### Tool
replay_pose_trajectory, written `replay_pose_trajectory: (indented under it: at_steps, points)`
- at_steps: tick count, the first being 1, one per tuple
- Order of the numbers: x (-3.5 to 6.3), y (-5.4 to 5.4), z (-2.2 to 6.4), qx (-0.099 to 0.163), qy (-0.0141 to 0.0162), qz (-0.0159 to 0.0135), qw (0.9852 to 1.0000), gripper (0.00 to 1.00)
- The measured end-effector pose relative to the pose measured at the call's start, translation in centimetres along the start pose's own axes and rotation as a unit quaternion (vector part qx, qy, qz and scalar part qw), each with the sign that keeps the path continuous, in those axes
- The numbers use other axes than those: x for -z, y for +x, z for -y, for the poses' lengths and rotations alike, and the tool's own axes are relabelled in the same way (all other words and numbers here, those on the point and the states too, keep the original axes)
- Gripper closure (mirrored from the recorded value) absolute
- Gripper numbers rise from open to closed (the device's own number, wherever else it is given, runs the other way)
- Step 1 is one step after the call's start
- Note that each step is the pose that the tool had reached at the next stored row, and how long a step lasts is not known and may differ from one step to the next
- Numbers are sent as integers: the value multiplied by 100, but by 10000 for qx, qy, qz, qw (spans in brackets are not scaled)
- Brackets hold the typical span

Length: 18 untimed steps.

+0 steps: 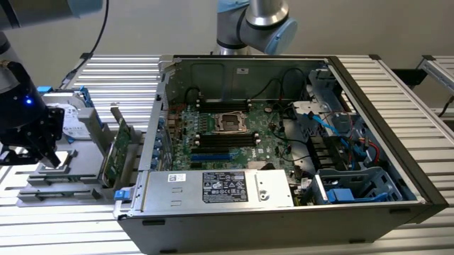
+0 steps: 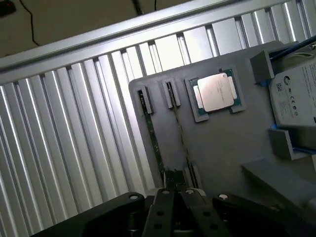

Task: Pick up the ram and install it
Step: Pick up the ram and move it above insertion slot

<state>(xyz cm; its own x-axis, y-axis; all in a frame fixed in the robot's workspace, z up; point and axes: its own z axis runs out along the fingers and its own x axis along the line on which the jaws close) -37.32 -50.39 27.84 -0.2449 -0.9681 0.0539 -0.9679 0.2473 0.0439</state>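
**A:** Where is the ram [image 2: 154, 143]?

**B:** It stands on its edge in the grey tray [image 2: 222, 148], with one end seated in a small socket. A twin stick [image 2: 181, 138] stands just beside it, and a square chip [image 2: 216, 92] lies next to that. In the exterior view the tray is on the ribbed table, to the left of the open computer case [image 1: 369, 159] and outside it.

**A:** And the pincer [image 2: 176, 193]?

**B:** It is low over the tray, at the other end of the two sticks. It has not closed on either of them, though I cannot tell whether it is shut or open.

**A:** So what makes a good pick-up?

**B:** I'd say the pincer should centre on one stick only, because the two are so close that it could easily catch both. The pressure should go on the flat faces, squarely. The lift should be straight up out of the socket, since I expect any tilt would make the thin board bind or bend. The big green card [image 1: 114, 151] standing on the case side of the tray also needs to be kept clear.
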Motion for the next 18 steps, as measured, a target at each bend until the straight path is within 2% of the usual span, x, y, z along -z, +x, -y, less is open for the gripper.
replay_pose_trajectory:
  at_steps: [2, 5, 7, 12, 18]
  points:
    - [-4, 0, -1, 173, 11, -20, 9998, 89]
    - [-13, 3, -16, 353, 33, -78, 9993, 89]
    - [-20, 7, -37, 445, 44, -107, 9989, 89]
    - [-37, 12, -69, 734, 68, -146, 9972, 89]
    - [-52, 9, -86, 1165, 96, -168, 9930, 89]
